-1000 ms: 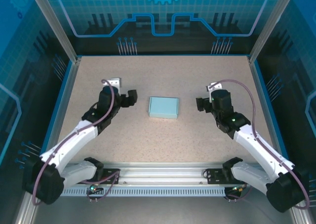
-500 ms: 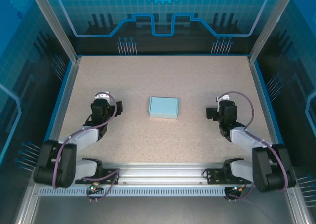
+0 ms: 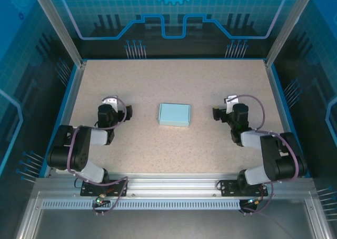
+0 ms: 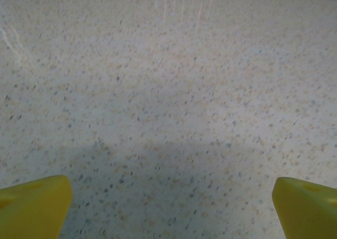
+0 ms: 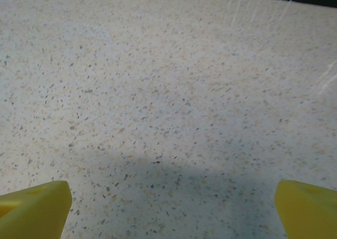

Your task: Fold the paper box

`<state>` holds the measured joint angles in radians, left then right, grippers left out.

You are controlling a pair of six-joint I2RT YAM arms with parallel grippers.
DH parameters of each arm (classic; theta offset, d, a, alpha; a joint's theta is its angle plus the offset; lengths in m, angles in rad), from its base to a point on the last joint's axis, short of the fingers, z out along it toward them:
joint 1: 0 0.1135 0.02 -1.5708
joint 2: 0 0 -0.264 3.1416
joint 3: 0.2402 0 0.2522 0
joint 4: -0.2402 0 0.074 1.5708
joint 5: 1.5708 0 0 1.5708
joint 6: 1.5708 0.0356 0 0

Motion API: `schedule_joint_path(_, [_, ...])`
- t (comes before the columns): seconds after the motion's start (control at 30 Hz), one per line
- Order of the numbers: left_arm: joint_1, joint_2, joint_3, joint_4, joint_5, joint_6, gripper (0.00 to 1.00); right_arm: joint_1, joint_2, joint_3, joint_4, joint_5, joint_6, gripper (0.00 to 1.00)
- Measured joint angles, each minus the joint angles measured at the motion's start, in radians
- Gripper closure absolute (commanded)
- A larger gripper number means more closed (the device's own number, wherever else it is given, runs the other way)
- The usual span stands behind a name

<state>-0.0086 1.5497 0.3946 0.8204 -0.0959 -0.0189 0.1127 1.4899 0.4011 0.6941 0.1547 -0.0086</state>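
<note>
While both arms crouch low toward the near edge, we see the speckled counter (image 3: pixel 158 147) spreading between them. The left arm (image 3: pixel 79 150) is bunched at the left and the right arm (image 3: pixel 275 156) mirrors it at the right.

At the middle of the counter lies the paper box (image 3: pixel 175 114), a pale blue flat rectangle that looks closed up, its long side running left to right. Nothing touches it.

The left pincer (image 3: pixel 127 111) points toward the box from the left but is well apart from it. It is released and grasps nothing, and its yellow fingertips (image 4: pixel 32 205) stand wide over bare counter in the left wrist view. The right pincer (image 3: pixel 216 113) faces the box from the right, likewise released and holding nothing, with only speckled surface between its tips in the right wrist view.

We judge the folding to be done or nearly so. The risk lies in the paper itself. With nothing pinning it, a tucked flap could spring loose. If either pincer comes in again, a one-sided nudge would likely skate the light box across the smooth counter, and a hard clench could crush its thin walls.
</note>
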Motion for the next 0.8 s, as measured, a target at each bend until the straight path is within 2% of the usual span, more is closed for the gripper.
schedule_joint_path(0.2, [0.0, 0.0, 0.0, 0.042, 0.009, 0.0, 0.01, -0.036, 0.011, 0.007, 0.016, -0.037, 0.001, 0.0])
schedule_joint_path(0.8, [0.0, 0.0, 0.0, 0.05, 0.015, 0.0, 0.01, -0.037, 0.011, 0.013, 0.026, -0.059, 0.001, 0.0])
